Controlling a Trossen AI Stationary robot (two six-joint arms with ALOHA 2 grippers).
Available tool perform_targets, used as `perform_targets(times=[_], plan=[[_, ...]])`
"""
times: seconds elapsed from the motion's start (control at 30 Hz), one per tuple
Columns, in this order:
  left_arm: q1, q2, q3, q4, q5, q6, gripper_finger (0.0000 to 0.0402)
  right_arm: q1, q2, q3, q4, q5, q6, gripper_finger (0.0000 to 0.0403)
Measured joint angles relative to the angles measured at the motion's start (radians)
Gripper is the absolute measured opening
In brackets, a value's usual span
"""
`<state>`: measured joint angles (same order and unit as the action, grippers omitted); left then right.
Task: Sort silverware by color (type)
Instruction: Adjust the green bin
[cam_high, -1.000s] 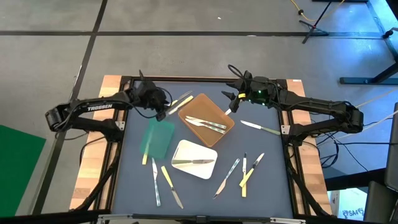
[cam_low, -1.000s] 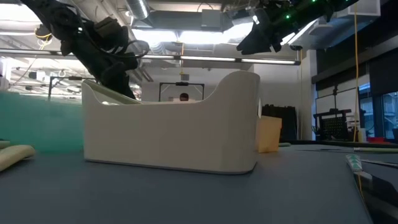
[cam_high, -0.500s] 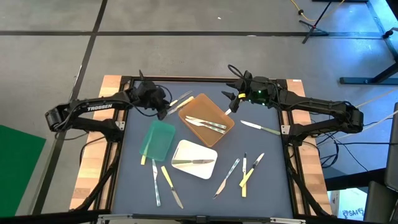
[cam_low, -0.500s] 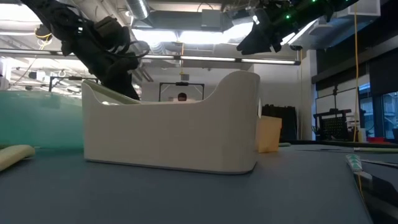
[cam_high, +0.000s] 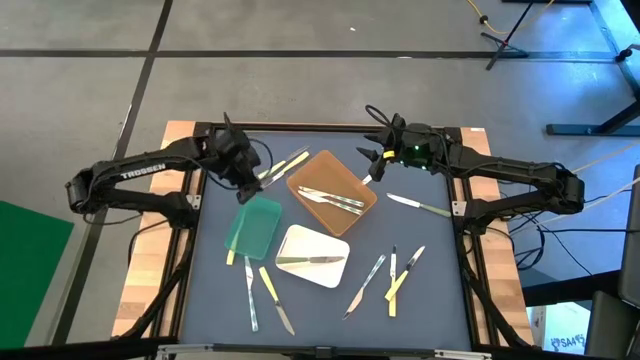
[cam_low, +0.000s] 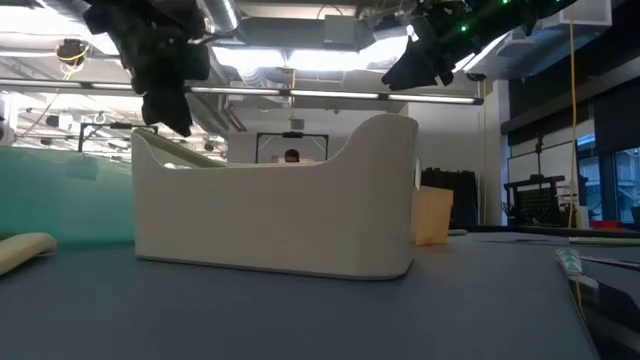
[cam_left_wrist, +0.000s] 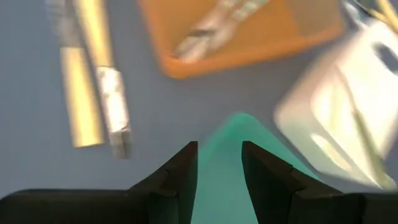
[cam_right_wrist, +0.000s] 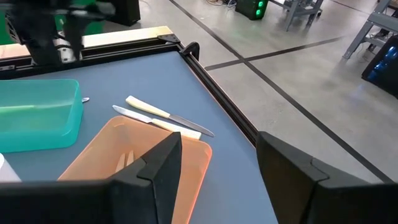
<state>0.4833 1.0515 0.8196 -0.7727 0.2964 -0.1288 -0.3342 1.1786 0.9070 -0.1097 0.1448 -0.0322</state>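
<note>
Silverware scattered: two pale-yellow-handled pieces lie just beside the left end effector; two utensils in the brown tray, one knife in the white tray, more loose on the blue-grey surface nearer the front. Left end effector released, empty, fingers parted over the green tray edge. Right end effector released, hovering beyond the brown tray's far corner. Risk, judged: thin flat handles give little purchase; the two lie touching, so a pinch could drag both or skid. Trays smooth plastic, rounded corners.
</note>
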Motion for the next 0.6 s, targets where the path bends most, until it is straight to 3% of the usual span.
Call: perform_targets(times=[0.13, 0.37, 0.6], plan=[[-0.090, 0.027, -0.025, 0.003, 0.057, 0.000, 0.0119, 0.000, 0.000, 0.000, -0.004, 0.000, 0.000, 0.0195], [-0.210, 0.117, -0.063, 0.059, 0.053, -0.028, 0.0119, 0.000, 0.000, 0.000, -0.006, -0.002, 0.000, 0.0195], [-0.260, 0.261, -0.064, 0.162, -0.059, -0.023, 0.0119, 0.000, 0.000, 0.000, -0.006, -0.006, 0.000, 0.0195]])
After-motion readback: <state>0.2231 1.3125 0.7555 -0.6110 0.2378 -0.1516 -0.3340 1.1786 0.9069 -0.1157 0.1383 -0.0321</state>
